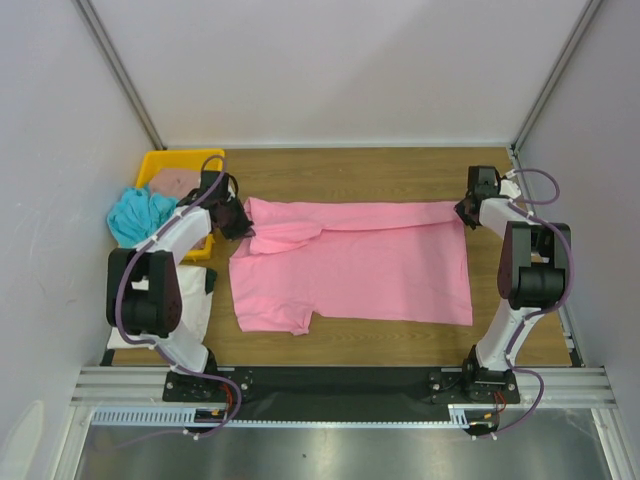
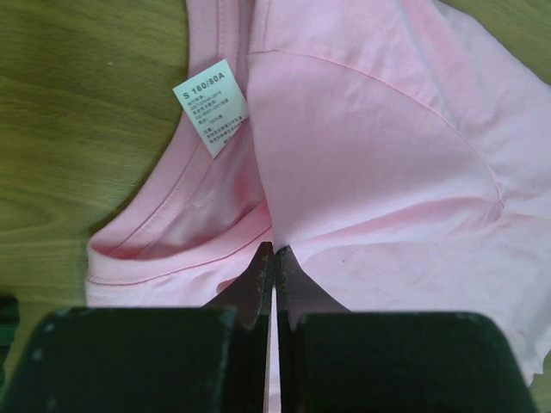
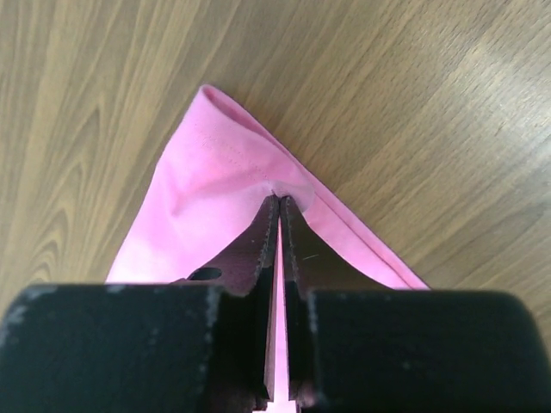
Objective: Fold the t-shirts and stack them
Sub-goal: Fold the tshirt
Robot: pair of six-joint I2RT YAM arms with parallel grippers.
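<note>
1. Pink t-shirt (image 1: pixel 370 275) lay spread across the wooden table (image 1: pixel 400 170).
2. Left gripper (image 2: pixel 274 251) pinched cloth beside its collar.
3. Right gripper (image 3: pixel 280 200) pinched its far hem corner.

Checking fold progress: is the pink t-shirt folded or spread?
Mostly spread: the pink t-shirt lies flat, full width, with only a strip along the whole far edge turned over.
</note>
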